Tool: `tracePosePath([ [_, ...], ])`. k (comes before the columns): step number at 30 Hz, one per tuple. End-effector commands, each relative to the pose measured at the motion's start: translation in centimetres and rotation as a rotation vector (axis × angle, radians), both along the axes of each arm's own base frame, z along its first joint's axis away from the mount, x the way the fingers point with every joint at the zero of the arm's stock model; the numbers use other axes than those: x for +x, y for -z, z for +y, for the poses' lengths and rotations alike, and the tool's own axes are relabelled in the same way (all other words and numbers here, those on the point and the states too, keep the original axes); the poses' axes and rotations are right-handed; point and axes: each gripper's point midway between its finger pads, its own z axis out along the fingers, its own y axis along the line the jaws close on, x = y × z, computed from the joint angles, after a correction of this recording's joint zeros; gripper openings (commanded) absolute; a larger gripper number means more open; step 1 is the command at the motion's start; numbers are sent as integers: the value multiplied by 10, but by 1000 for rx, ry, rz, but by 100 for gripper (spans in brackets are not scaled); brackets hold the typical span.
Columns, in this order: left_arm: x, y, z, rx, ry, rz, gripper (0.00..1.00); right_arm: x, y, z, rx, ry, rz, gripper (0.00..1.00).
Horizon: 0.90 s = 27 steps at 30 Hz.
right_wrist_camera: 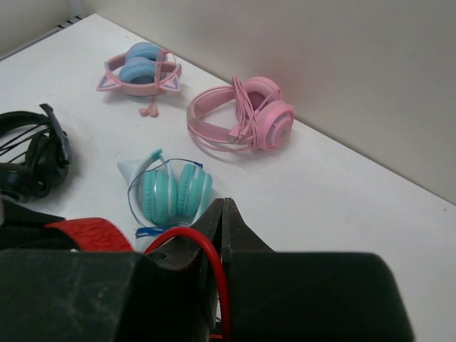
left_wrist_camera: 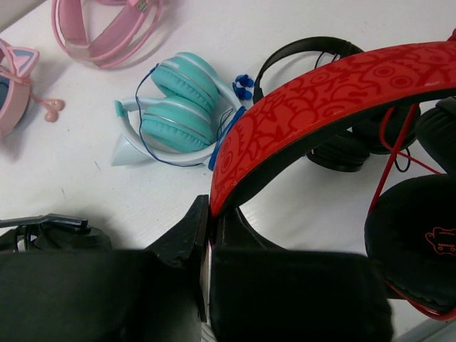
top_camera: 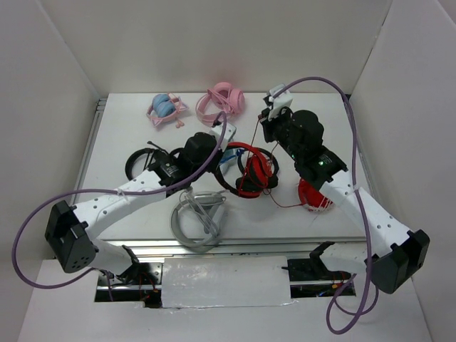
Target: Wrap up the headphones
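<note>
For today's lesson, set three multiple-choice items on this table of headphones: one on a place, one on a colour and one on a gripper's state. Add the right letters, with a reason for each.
1. Where does the all-pink pair lie?
A. beside the back wall
B. at the near edge
C. in mid-air

2. What colour are the cups of the white-banded pair?
A. yellow
B. teal
C. black

3. How does the left gripper stand?
A. wide open
B. shut on nothing
C. shut on the headband of the red headphones

Answers:
1 A: the right wrist view shows it close to the wall's foot.
2 B: both cups show teal in the left wrist view.
3 C: its fingers pinch the band near its middle.
</note>
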Motion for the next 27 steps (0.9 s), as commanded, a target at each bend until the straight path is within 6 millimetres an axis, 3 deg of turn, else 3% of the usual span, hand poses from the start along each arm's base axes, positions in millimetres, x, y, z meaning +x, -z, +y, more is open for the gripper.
tracePosePath([
  [1, -7, -49, -12, -133, 80, -106, 0, 12, -22, -7, 73, -15, -79, 8],
  [7, -24, -73, -5, -204, 109, -127, 0, 31, -4, -40, 129, 76, -56, 9],
  [10, -37, -86, -12, -254, 181, -132, 0, 38, 12, -39, 135, 48, -13, 13],
  [16, -55, -137, -16, -360, 255, -175, 0, 47, 45, -23, 123, -65, 49, 17],
  [17, -56, -157, -16, -389, 259, -201, 0, 44, 51, -17, 120, -111, 64, 19],
  [21, -54, -201, -12, -446, 230, -241, 0, 46, 71, 4, 141, -219, 111, 22],
  [23, -53, -227, -7, -471, 207, -274, 0, 43, 72, 18, 161, -290, 115, 23],
  [24, -54, -249, -7, -495, 212, -297, 0, 47, 78, 23, 166, -304, 129, 24],
  [27, -62, -265, -10, -509, 253, -280, 0, 48, 90, 42, 188, -355, 146, 25],
])
